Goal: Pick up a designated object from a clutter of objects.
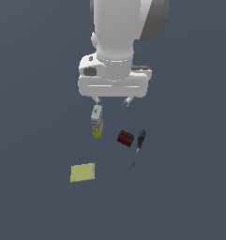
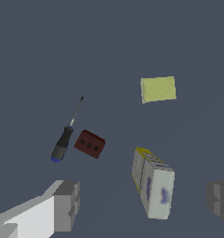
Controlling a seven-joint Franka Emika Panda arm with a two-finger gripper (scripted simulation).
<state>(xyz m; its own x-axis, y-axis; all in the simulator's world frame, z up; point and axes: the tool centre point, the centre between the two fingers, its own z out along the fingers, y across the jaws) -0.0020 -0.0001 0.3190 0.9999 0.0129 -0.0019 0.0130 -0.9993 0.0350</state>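
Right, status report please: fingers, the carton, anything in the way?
Gripper open, above carton. Carton untouched, between the fingers. Red brick and screwdriver beside, clear.

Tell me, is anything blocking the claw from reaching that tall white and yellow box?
Nothing visible does. The gripper hangs open above the white and yellow box. The red brick, screwdriver and yellow-green pad all lie apart from it, off to the sides.
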